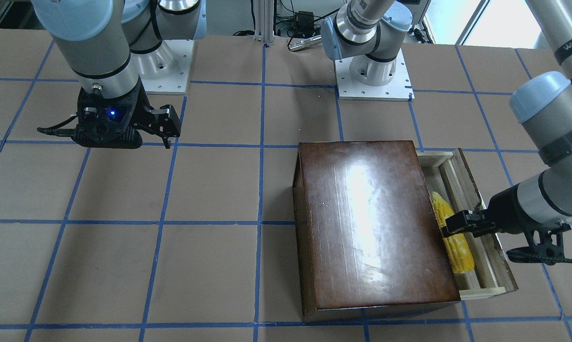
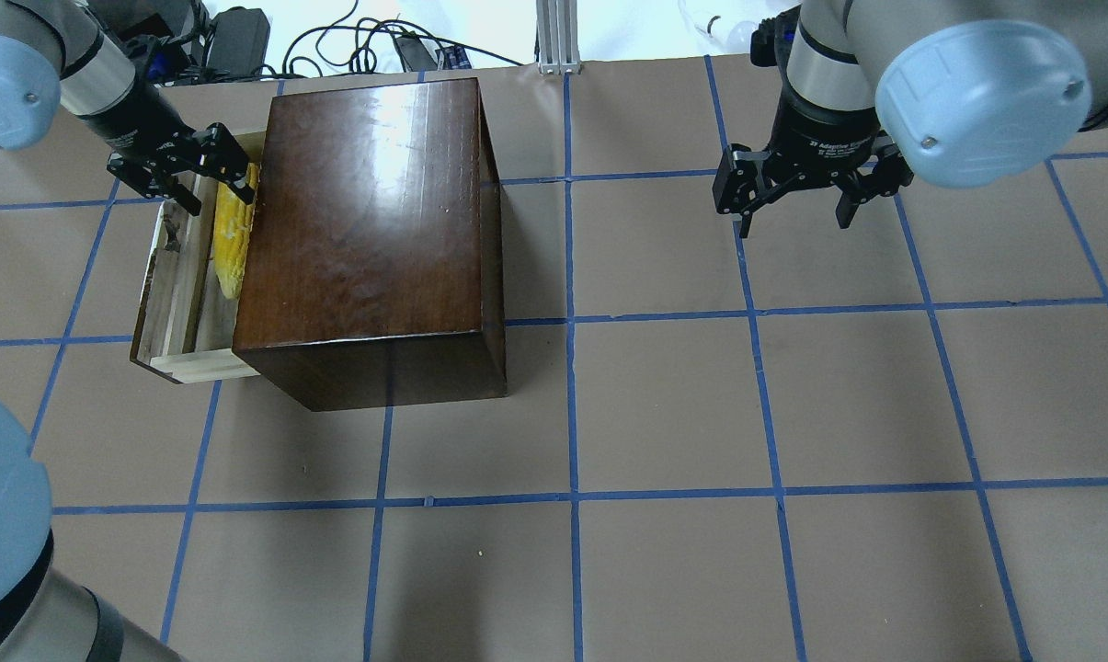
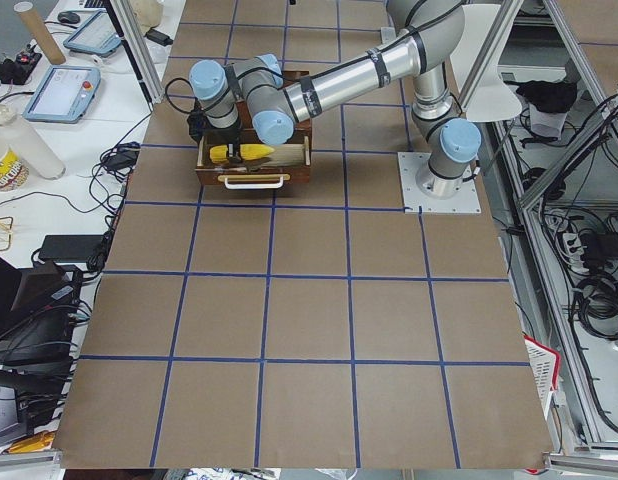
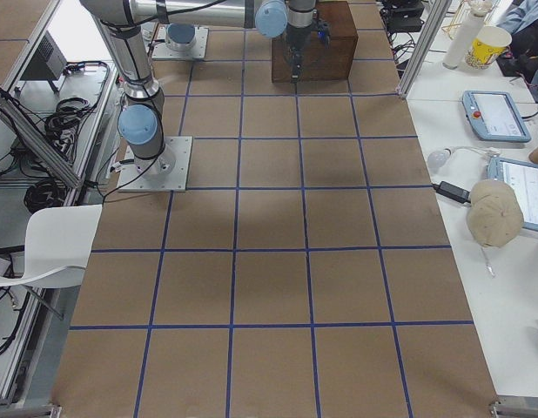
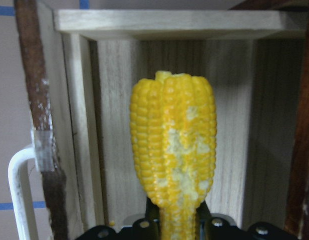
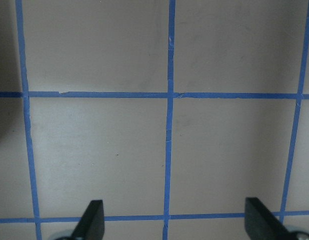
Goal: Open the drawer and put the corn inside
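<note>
Over the open drawer [image 2: 178, 303] projecting from the side of the box [image 2: 370, 230], my left gripper [image 2: 215, 191] is letting go of one end of the corn [image 2: 230, 244]. The cob lies lengthwise within the tray; whether it rests on the floor I cannot tell. My right gripper [image 2: 793, 216] hangs with fingers apart, well away from the box. Step in hand: placing. Next move, in my judgement: finish releasing the cob and lift clear without catching the box wall.

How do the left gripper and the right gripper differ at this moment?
The left gripper is letting go of the corn; the right gripper is open and empty. The left gripper is over the pulled-out drawer; the right gripper hangs over the bare table. Both are black and two-fingered.
</note>
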Controlling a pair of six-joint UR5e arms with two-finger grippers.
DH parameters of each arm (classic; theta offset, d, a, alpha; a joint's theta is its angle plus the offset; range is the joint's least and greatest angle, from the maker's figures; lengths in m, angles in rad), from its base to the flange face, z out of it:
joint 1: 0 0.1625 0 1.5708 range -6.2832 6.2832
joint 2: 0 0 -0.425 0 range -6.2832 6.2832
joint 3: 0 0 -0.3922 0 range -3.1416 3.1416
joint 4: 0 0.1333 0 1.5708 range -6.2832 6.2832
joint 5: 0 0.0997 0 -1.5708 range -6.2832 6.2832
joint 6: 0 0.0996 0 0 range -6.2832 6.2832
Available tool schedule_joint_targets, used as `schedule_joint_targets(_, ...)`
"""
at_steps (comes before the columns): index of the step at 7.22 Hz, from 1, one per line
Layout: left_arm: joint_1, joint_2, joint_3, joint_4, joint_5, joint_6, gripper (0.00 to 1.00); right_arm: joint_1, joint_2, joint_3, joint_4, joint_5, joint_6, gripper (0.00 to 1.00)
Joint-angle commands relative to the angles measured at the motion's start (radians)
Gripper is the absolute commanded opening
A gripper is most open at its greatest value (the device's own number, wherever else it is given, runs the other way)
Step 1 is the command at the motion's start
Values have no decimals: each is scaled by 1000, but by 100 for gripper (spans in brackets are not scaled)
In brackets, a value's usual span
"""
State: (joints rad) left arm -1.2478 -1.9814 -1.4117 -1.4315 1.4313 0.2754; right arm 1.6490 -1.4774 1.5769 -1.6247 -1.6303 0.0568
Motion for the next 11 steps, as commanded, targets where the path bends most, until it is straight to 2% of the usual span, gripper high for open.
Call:
schedule_joint_targets(1,4,39,17,-39,8,-4,100,0,0,0,0,0,0,100)
schedule_joint_targets(4,-1,111,147,-232,12,-4,100,0,0,0,0,0,0,100)
schedule_joint_targets(6,-77,169,134,-254,21,-77,100,0,0,0,-1,0,0,100)
schedule_joint_targets(7,-143,190,135,-276,111,-134,100,0,0,0,-1,1,0,100)
schedule_joint_targets(9,-272,201,131,-282,129,-197,100,0,0,0,0,4,0,100)
schedule_joint_targets(11,-326,239,24,-271,127,-209,100,0,0,0,0,4,0,100)
